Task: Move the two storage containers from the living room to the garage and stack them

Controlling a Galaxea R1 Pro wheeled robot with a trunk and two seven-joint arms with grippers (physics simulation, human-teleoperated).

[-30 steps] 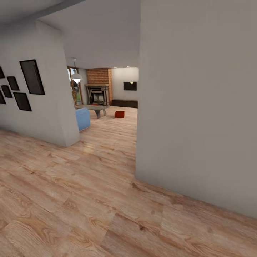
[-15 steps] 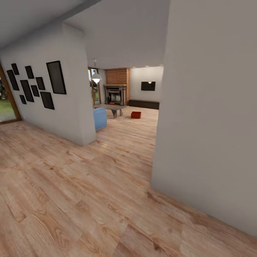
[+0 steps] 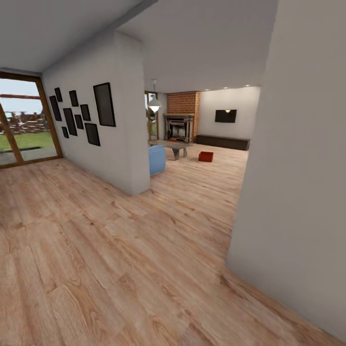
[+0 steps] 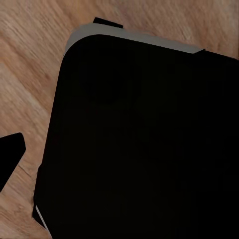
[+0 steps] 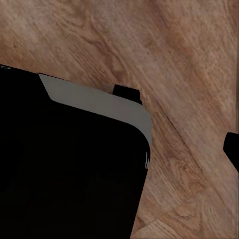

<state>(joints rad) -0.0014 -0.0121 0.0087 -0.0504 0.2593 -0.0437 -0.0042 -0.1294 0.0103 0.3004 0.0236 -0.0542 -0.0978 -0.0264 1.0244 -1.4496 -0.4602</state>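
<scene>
Down at the wrists, each camera is looking onto a large black, rounded-cornered body with a pale grey edge [image 4: 134, 40], hanging above wood planks [image 5: 189, 59]. A small dark tip is poking in at the border of the left wrist view [image 4: 10, 154] and another at the border of the right wrist view [image 5: 233, 147]; whether these belong to a claw, and how far either claw is parted or whether it is holding anything, I cannot tell.

Further out, the head camera is facing along a light wood-plank floor [image 3: 120, 250] between two white walls. The near wall [image 3: 298, 192] is standing on the right; the other wall [image 3: 122, 144] is carrying a cluster of black frames [image 3: 79, 115], blank, with no readable writing.

Beyond the opening, the living room is showing a red-brick fireplace [image 3: 181, 117], a black TV [image 3: 225, 116], a long dark cabinet [image 3: 222, 142], a low worktop [image 3: 170, 145] and a blue seat [image 3: 156, 159]. One orange-red storage container [image 3: 205, 156] is sitting on the planks there, near the worktop; it is too small to tell its long axis. A glazed door [image 3: 24, 120] at far left is showing grass.
</scene>
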